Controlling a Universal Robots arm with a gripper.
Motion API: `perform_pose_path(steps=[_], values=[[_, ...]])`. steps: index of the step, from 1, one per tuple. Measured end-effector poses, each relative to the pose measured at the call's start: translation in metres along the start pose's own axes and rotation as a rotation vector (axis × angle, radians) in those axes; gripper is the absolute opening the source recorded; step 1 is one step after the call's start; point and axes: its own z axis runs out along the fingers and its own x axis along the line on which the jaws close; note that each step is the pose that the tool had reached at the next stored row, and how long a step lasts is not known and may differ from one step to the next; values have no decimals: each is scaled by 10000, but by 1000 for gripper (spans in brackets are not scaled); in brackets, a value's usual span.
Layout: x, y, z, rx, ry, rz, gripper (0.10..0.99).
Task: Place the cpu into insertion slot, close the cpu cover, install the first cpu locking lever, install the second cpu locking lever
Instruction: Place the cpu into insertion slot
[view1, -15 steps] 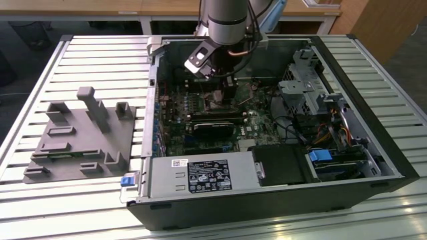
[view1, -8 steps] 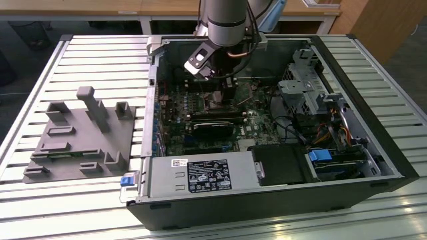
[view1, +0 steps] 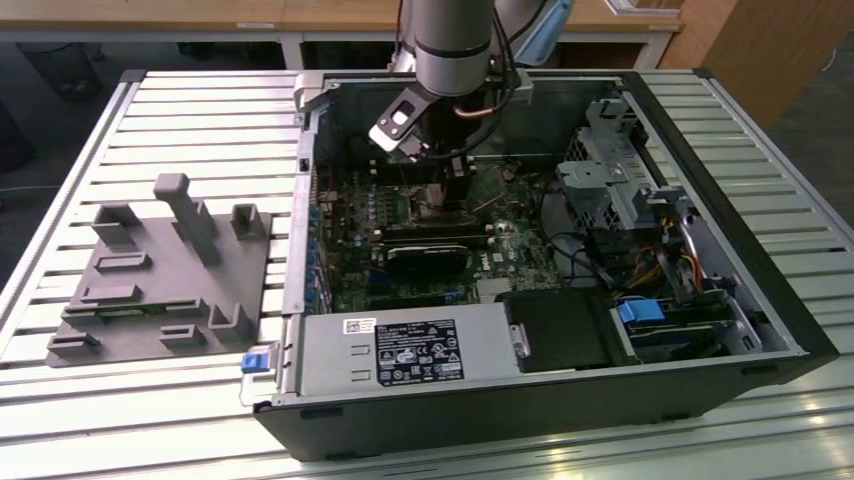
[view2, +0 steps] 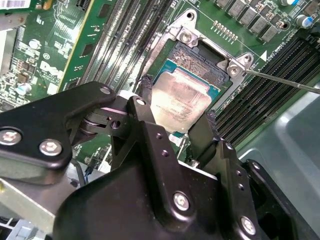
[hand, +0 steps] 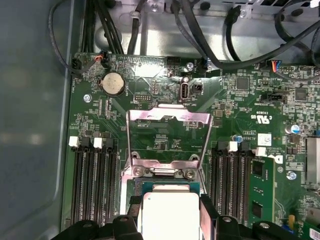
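In both wrist views my gripper (view2: 177, 104) is shut on the cpu (view2: 182, 95), a silvery square chip with one black finger (view2: 146, 92) on each of two opposite edges. The cpu hovers just over the insertion slot (view2: 202, 57), whose dark socket shows past the chip's far edge. In the first wrist view the cpu (hand: 170, 215) sits between the fingers, and the cpu cover (hand: 167, 142), a silvery frame with a square window, stands swung back open beyond it. A thin metal locking lever (view2: 282, 81) sticks out beside the socket. In the exterior view the gripper (view1: 454, 190) reaches down into the open computer case.
Long black memory slots (hand: 92, 185) flank the socket on both sides. A black card stands on the board, with the power supply (view1: 400, 352) at the case's front. Cables (hand: 200, 35) cross the case floor. A grey fixture (view1: 160, 275) stands at the exterior view's left.
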Motion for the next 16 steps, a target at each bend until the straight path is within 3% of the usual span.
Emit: perform_pose_path(steps=[16], values=[[35, -61, 146, 3, -10, 48, 541]])
